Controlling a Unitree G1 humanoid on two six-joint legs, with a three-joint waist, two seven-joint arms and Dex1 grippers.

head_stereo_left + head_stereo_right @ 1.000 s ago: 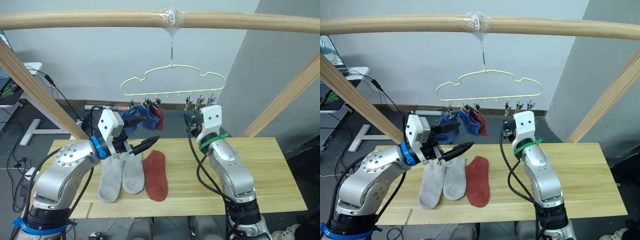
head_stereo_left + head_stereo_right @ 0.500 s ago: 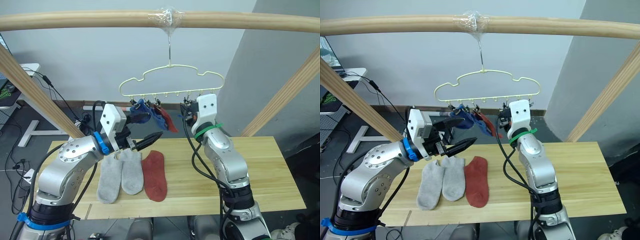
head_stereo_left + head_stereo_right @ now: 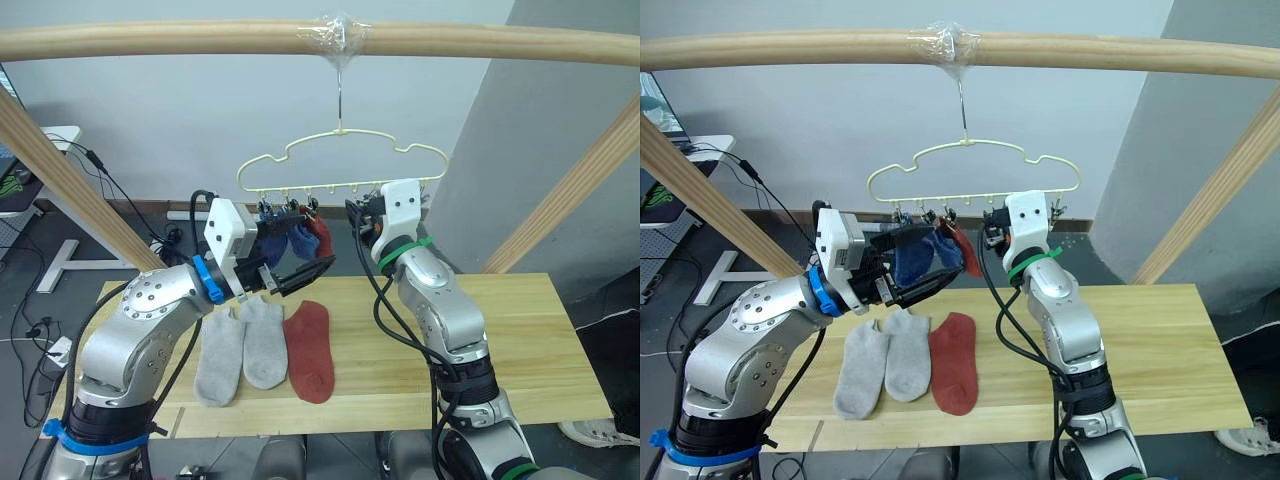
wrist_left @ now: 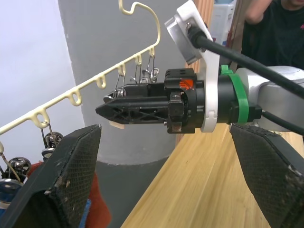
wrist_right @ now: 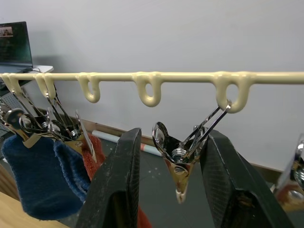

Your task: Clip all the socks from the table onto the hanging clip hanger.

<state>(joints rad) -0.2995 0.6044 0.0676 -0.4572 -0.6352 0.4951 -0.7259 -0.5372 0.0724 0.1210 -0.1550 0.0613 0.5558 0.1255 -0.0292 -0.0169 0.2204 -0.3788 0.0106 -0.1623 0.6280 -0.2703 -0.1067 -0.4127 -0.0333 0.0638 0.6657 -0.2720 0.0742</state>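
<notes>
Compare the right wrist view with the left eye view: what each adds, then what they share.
Right wrist view: a close look at an empty metal clip hanging between the open fingers of the right gripper, plus a laptop screen.
Left eye view: the table with two grey socks and a rust red sock lying on it, and the wooden pole.
Both: the clip hanger with blue socks and a red sock already clipped.

Lab: pole frame [image 3: 300, 38], floor cables [image 3: 40, 330], monitor [image 5: 13, 42].
</notes>
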